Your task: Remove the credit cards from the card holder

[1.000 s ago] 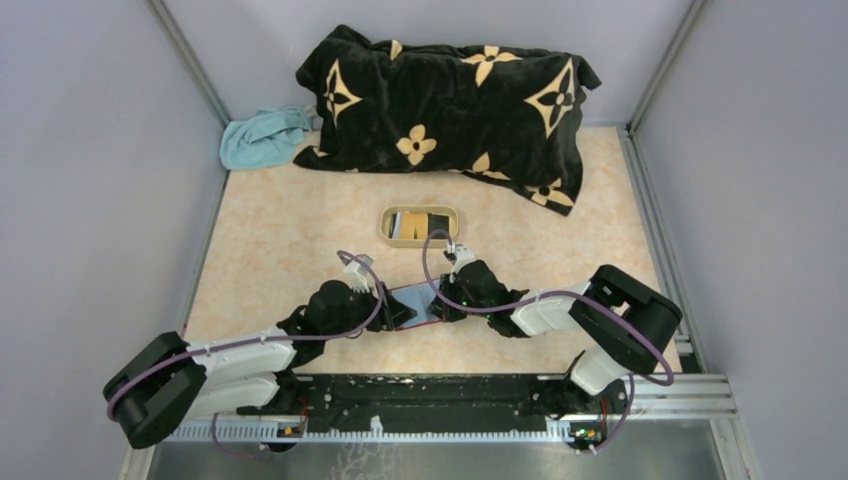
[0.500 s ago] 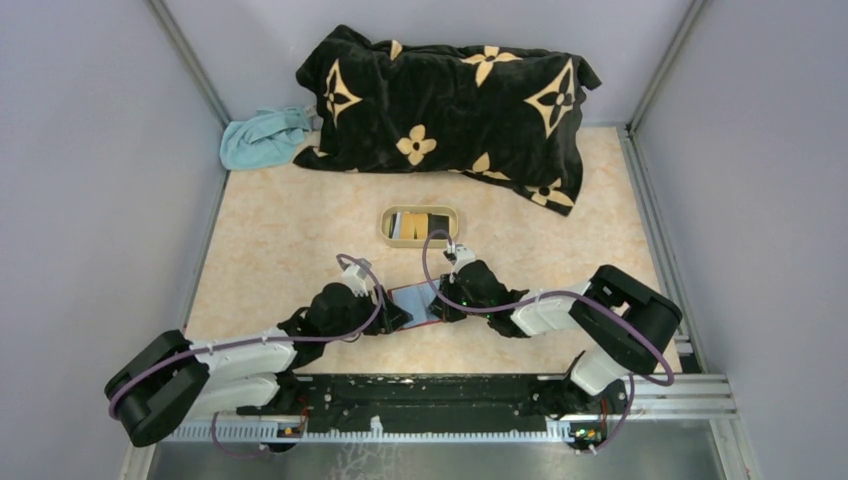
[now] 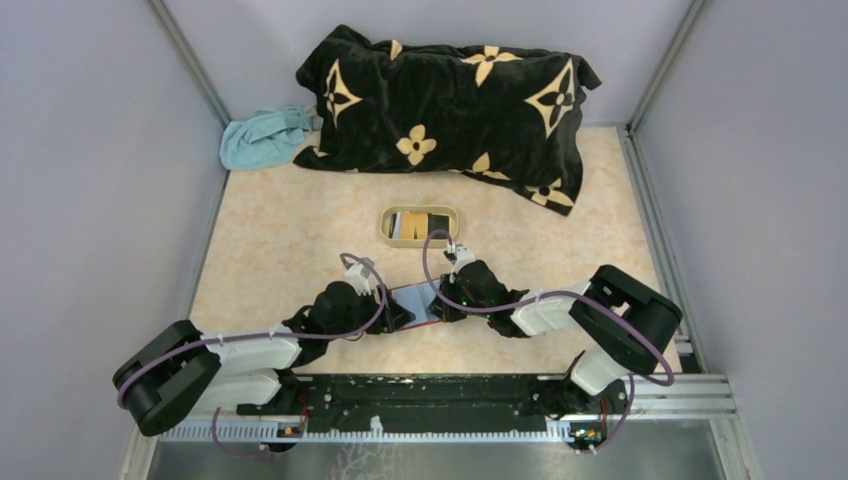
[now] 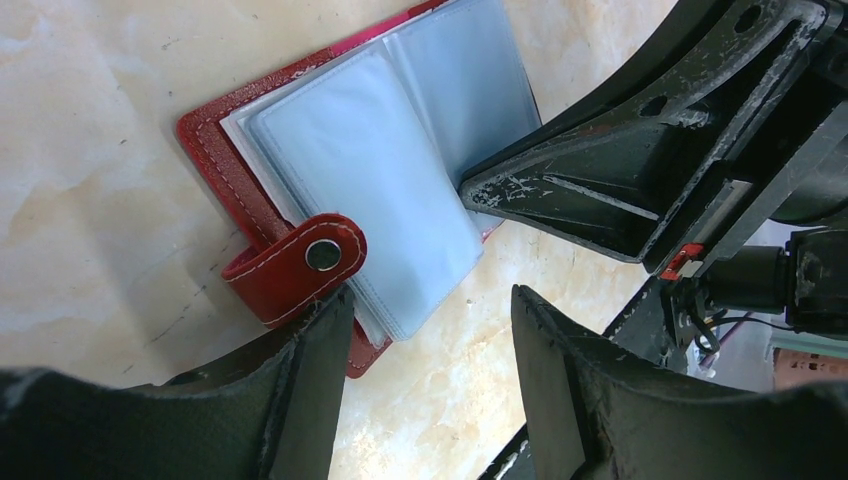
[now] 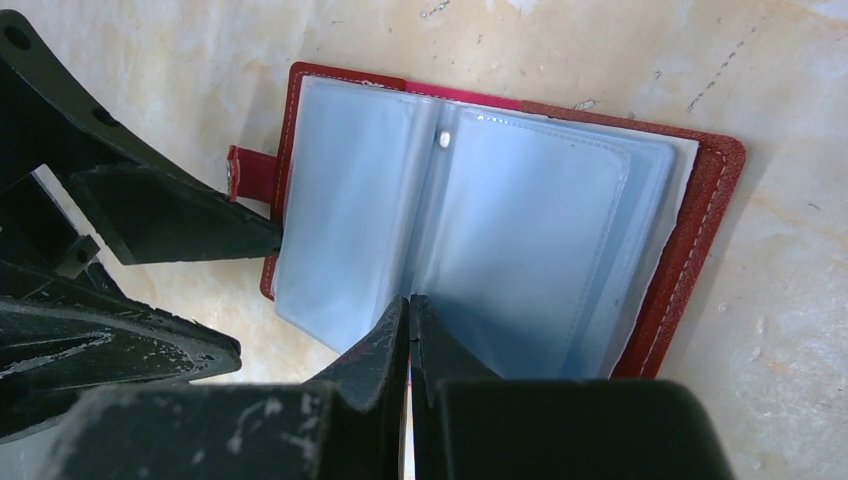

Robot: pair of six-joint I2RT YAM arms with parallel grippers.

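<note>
The card holder [image 5: 520, 220] lies open on the table, the beige tray [image 3: 388, 226] of credit cards [image 3: 432, 222] just beyond it. The right gripper [image 5: 408, 305], fingers pressed together, tips at its centre fold. The left gripper [image 4: 430, 310] stands wide over its snap tab [image 4: 296, 268]. Best keep the sleeves flat and leaf through gently, checking each for leftover cards.

Both arms stretch low and inward, left end effector [image 4: 428, 312] parted, right end effector [image 5: 408, 306] pressed closed, apparently nearly touching.
</note>
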